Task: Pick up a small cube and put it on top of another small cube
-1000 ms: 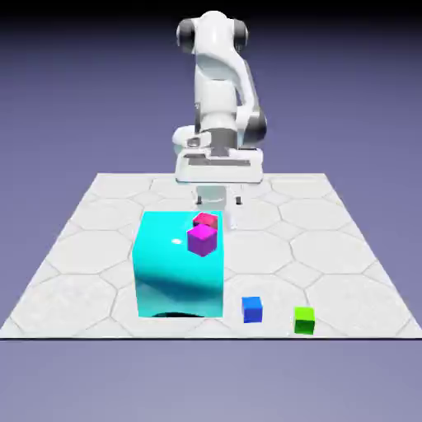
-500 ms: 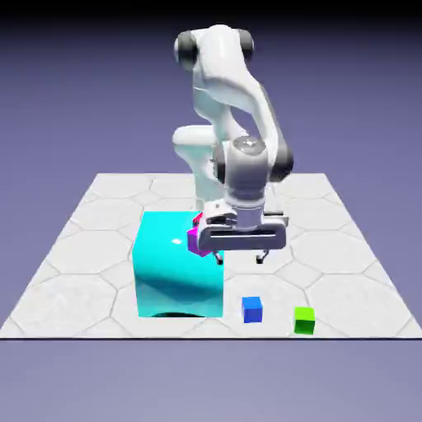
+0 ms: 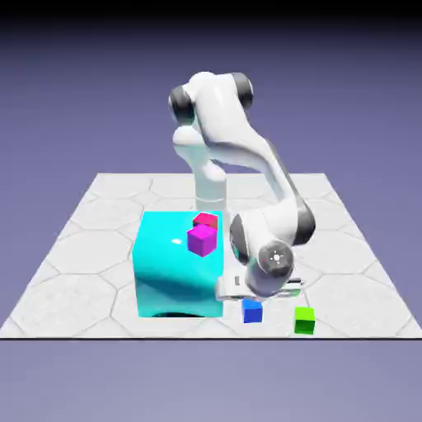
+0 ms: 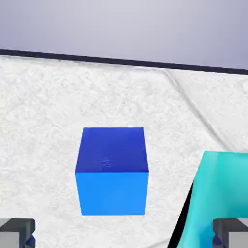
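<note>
Hand view showed the blue cube (image 4: 112, 170) resting on the white table (image 4: 43, 121), centred between the 2 grey fingertips (image 4: 17, 231) at the bottom edge of the picture. The fingertips stood wide apart, 1 on each side of the cube, with clear table surface between each tip and the cube, so the gripper (image 4: 124, 232) held nothing. A curved cyan face of the big cyan block (image 4: 213, 193) filled the lower right of that view, just beside the right-hand fingertip. Exterior view showed the gripper (image 3: 257, 290) lowered directly above the blue cube (image 3: 252, 311), which sat near the table's (image 3: 346, 272) near edge, just beside the near corner of the big cyan block (image 3: 177, 268). The small green cube (image 3: 304, 320) lay at the same near edge, toward the exterior view's right of the blue cube and apart from it. 2 further cubes rested on top of the cyan block: a magenta cube (image 3: 202, 240) and, touching it on the far side, a red cube (image 3: 206, 220).
</note>
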Controlling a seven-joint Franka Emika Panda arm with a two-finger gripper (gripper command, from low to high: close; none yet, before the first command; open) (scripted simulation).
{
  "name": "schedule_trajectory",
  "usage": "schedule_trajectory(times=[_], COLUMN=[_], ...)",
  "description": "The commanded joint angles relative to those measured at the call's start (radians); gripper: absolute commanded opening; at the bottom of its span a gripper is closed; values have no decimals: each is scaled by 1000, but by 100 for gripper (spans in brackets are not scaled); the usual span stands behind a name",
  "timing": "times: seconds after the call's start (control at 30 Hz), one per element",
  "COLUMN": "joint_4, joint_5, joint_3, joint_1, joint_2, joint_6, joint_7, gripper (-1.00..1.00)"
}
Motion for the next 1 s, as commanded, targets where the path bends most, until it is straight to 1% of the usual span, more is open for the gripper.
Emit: schedule_trajectory(times=[0.0, 0.07, 0.2, 0.23, 0.27, 0.4, 0.43, 0.77, 0.8, 0.97], joint_4=[32, 40, -104, -104, -104, 40, 26, 4, -8, -147], joint_5=[-4, -5, -21, -21, -21, -5, 7, -17, -7, 130], joint_3=[10, 12, 2, 2, 2, 12, -7, -369, -395, -436], joint_1=[-4, -4, -16, -16, -16, -4, -4, 290, 300, 189], joint_2=[36, 46, 64, 64, 64, 46, 9, -340, -376, -557], joint_6=[-39, -49, 110, 110, 110, -49, -67, -144, -163, -354], joint_7=[7, 9, 17, 17, 17, 9, -4, -136, -150, -230], gripper=[0, 0, 0, -100, -100, -100, -100, -100, -100, -100])
